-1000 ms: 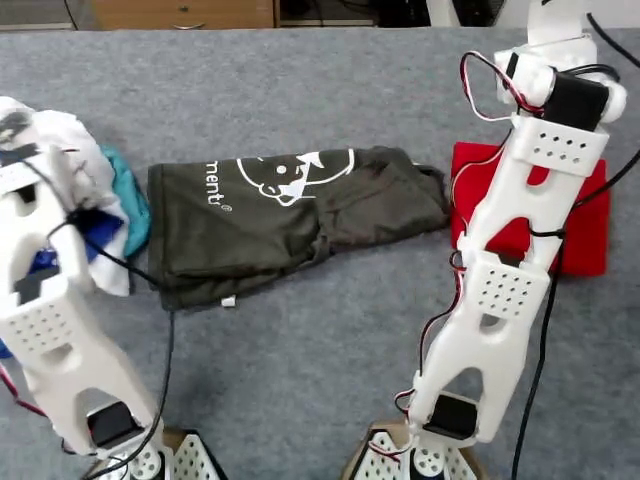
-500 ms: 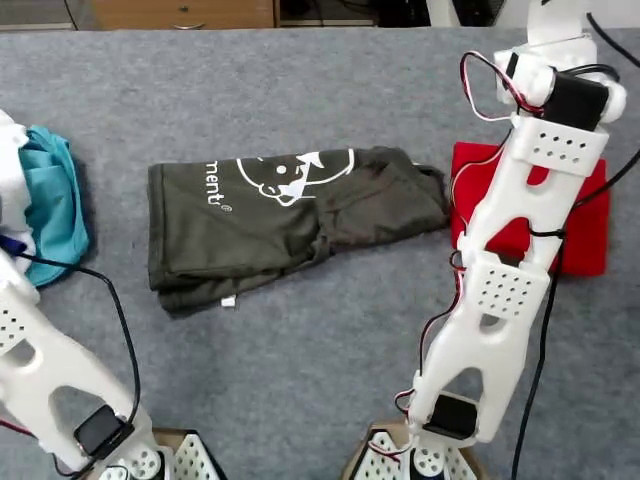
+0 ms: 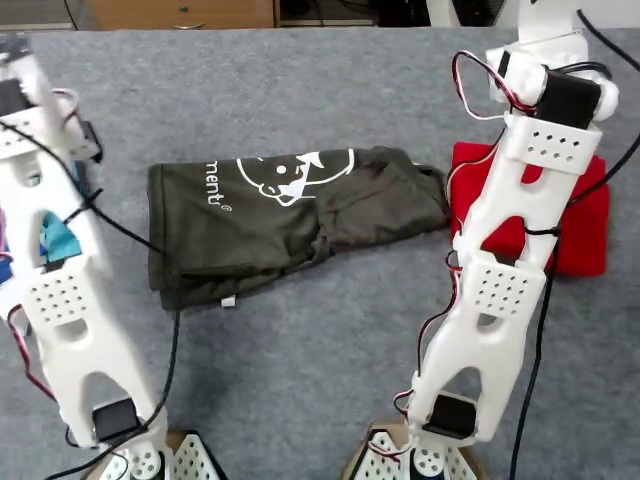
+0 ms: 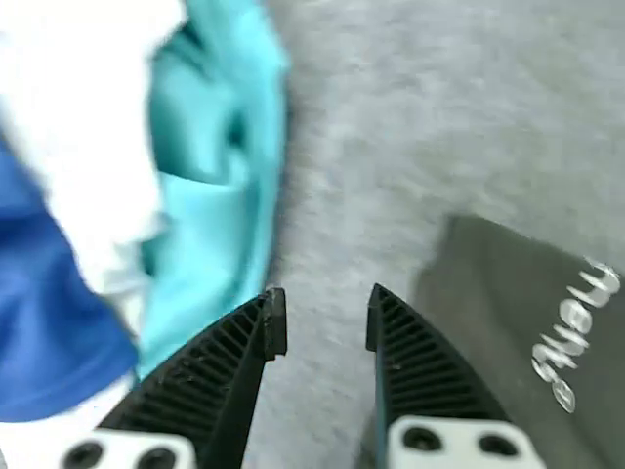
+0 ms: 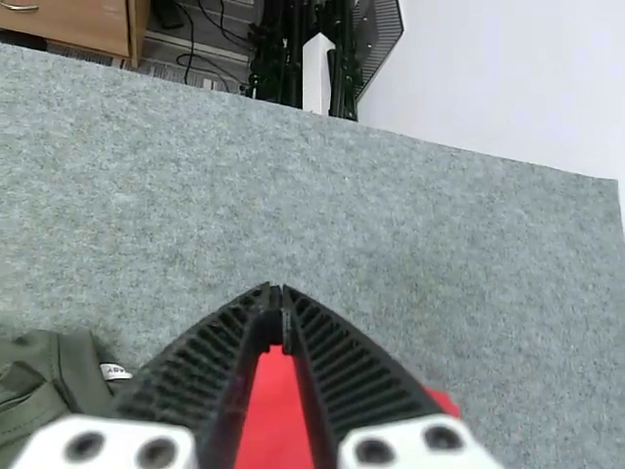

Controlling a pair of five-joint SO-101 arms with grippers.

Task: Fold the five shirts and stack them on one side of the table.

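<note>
At the near edge of the grey felt-covered worktop (image 3: 300, 370), the bases of the two white arms are seen, the left arm (image 3: 60, 300) nearer than and to the left of the dark olive-green shirt with white print (image 3: 290, 220), the right arm (image 3: 510, 280) nearer than and to the right of it. The olive shirt is laid roughly folded and rumpled across the middle of the worktop, one end bunched towards the right. Just to the right of the olive shirt, close against its bunched end, a flat folded red shirt (image 3: 585, 220) is found, partly covered by the right arm. To the left of the olive shirt, with a strip of bare worktop between, a loose heap is formed by a teal shirt (image 4: 210, 166), a white shirt (image 4: 88, 117) and a blue shirt (image 4: 49, 322), the teal one lying nearest the olive shirt. The left pincer (image 4: 325, 318) is held above that strip, between the teal shirt and the corner of the olive shirt, with its jaws apart and nothing between them. The right pincer (image 5: 276, 298) is held over the red shirt, on the far right of the olive shirt, with its jaws pressed together at the tips and nothing gripped. Beyond the olive shirt, past the far edge of the worktop, a light wooden drawer cabinet (image 3: 180, 12) is seen.
</note>
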